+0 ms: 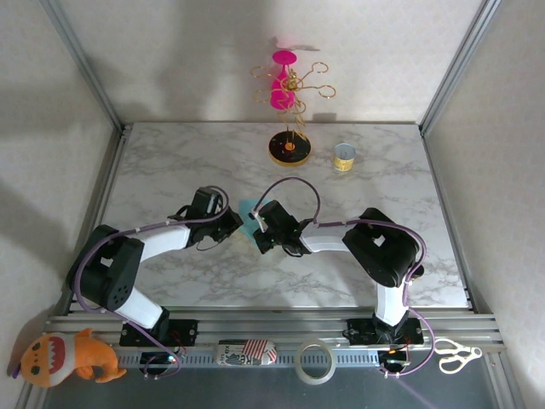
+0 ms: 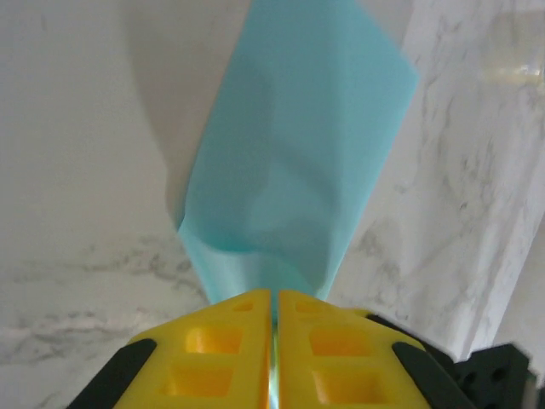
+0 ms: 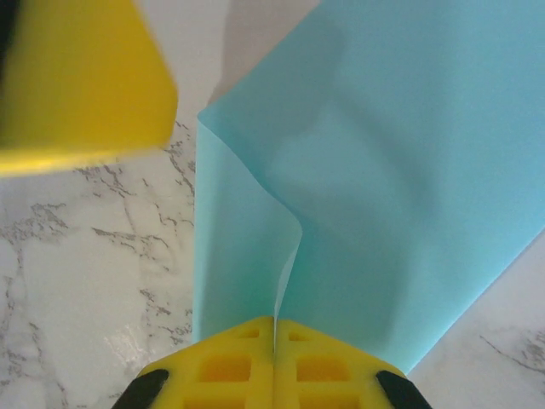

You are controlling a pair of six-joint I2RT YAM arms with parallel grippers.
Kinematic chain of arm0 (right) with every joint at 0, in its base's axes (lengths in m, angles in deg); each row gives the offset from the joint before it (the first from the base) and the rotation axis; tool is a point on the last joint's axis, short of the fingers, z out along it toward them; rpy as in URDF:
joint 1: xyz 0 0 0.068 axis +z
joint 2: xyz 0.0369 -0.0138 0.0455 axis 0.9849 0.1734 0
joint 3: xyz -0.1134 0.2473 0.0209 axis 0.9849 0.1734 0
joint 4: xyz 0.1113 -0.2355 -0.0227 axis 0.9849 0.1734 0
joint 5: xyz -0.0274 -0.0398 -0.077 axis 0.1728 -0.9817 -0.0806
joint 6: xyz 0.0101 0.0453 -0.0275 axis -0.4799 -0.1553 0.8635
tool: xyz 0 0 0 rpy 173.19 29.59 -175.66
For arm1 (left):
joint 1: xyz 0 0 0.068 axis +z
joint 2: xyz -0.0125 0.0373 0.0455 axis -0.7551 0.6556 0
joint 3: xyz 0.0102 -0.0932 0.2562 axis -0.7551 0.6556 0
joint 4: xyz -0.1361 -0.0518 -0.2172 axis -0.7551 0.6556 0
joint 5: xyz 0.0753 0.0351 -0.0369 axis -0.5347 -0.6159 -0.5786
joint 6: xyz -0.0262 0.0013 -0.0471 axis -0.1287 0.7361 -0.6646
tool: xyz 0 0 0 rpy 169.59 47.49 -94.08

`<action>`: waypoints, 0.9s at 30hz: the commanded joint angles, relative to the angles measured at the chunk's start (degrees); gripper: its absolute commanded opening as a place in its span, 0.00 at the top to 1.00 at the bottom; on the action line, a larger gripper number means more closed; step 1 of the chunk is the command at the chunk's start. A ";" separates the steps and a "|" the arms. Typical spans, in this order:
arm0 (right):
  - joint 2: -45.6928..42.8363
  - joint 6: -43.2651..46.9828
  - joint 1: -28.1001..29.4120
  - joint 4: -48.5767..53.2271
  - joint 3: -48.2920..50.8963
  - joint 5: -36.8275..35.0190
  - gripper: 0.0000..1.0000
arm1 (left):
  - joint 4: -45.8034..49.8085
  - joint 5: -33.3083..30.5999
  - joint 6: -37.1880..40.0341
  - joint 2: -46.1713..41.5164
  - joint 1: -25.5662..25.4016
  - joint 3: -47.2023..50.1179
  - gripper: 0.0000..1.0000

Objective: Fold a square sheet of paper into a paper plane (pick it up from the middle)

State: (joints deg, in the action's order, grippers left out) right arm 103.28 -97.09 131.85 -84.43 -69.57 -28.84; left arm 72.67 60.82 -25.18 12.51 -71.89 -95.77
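Over mid-bench (image 1: 170, 170), the risk is the paper (image 1: 249, 215) tearing if the right arm pulls, or slipping free: thin sheet, small bite. It lies on the surface, held by the right arm only, as far as I can judge. The left gripper (image 2: 274, 300) is clear of the paper; the right gripper (image 3: 274, 324) is clamped on a pinched fold.

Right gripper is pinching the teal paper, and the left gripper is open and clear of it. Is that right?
Not quite. The left gripper is not open: it is nearly shut, but clear of the paper. The left wrist view shows it nearly closed with the teal paper beyond its tips. The right gripper is pinching the paper, as you said.
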 commanded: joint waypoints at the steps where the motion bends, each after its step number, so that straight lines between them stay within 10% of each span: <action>1: 1.71 0.56 -0.47 2.51 -0.43 -0.51 0.95 | -9.81 4.63 -4.30 -0.21 -0.52 3.16 0.90; 27: 2.41 0.74 -0.47 3.63 -1.80 -0.91 0.95 | -17.22 6.51 -4.67 7.22 -0.79 5.10 0.93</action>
State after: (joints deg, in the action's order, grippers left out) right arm 104.02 -97.04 131.85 -83.71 -70.81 -28.87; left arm 57.96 65.91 -28.98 18.70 -72.22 -91.25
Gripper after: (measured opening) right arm 0.063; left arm 0.070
